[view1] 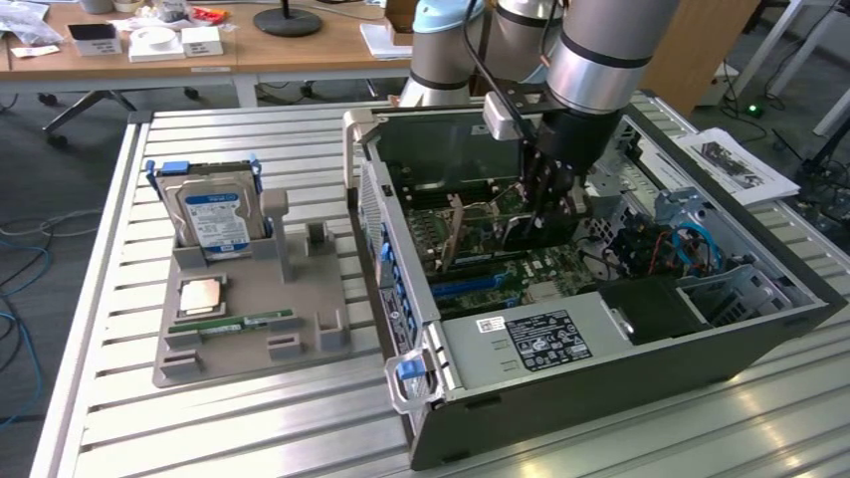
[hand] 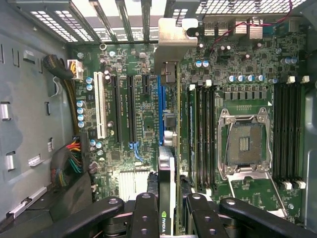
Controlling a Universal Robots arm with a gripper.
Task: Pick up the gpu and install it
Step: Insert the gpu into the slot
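Note:
The gpu (hand: 168, 166) shows edge-on as a slim dark strip with a green logo near the fingers. Its tan-silver metal end bracket (hand: 174, 42) reaches toward the slotted back wall of the case. My gripper (hand: 171, 218) is shut on the card, one black finger (hand: 144, 215) on each side. The card hangs just over the long blue expansion slot (hand: 160, 99) of the motherboard (hand: 131, 163) and runs along it; I cannot tell whether it touches the slot. In the exterior view my gripper (view1: 547, 204) is lowered deep inside the open computer case (view1: 624, 383).
An empty processor socket (hand: 245, 144) and memory slots (hand: 200, 134) lie beside the card, and cable bundles (hand: 69, 163) sit at the case wall. Outside the case, a grey tray (view1: 239, 373) holds the blue-labelled hard drive (view1: 215, 217), a processor chip (view1: 201, 296) and a green memory stick (view1: 229, 325).

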